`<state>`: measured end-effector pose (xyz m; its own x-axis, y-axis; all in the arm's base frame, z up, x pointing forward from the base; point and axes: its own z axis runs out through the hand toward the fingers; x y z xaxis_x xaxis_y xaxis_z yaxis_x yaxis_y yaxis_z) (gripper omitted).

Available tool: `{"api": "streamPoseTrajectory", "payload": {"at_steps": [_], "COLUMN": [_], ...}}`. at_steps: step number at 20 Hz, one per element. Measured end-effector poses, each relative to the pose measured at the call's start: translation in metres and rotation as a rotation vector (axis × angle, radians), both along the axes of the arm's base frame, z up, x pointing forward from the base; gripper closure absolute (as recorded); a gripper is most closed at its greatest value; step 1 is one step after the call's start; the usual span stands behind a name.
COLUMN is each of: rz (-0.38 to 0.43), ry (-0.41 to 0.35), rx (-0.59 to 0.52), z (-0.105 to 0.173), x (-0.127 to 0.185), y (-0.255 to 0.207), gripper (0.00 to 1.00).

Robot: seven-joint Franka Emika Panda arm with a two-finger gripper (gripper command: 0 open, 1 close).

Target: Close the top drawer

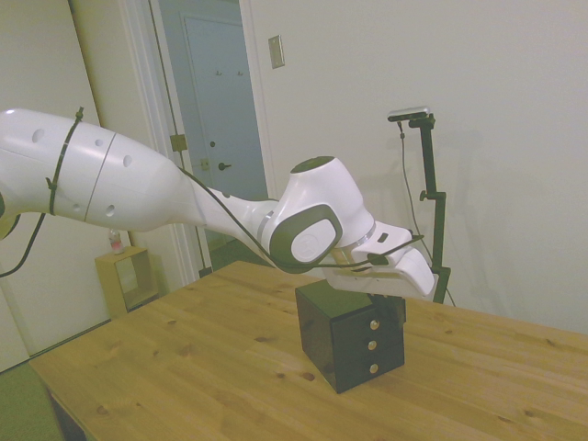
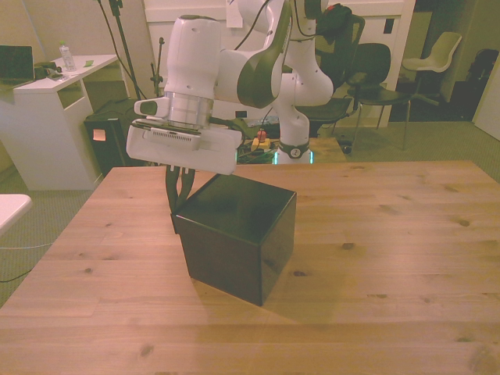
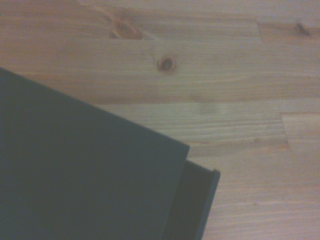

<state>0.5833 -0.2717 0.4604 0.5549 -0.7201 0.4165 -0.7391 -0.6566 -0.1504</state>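
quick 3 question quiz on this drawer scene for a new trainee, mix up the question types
1. True or false: the top drawer is pushed fully shut.
2. How many brass knobs show on the cabinet in the side view? A) two B) three C) four
3. Fill in: the hand hangs beside the cabinet, on the front view's ____.

Key: 1 false, in the wrist view it juts out past the cabinet's top; 2 B; 3 left.
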Motion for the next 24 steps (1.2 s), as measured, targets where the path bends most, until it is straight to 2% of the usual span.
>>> {"api": "streamPoseTrajectory", "payload": {"at_steps": [17, 24], "rz": [0.031, 0.005], "ry": [-0.012, 0.011], "rx": [-0.016, -0.004], "z": [-0.009, -0.027], "x": [0.01, -0.021], "y": [0.017, 0.02], "gripper": [1.0, 1.0]}}
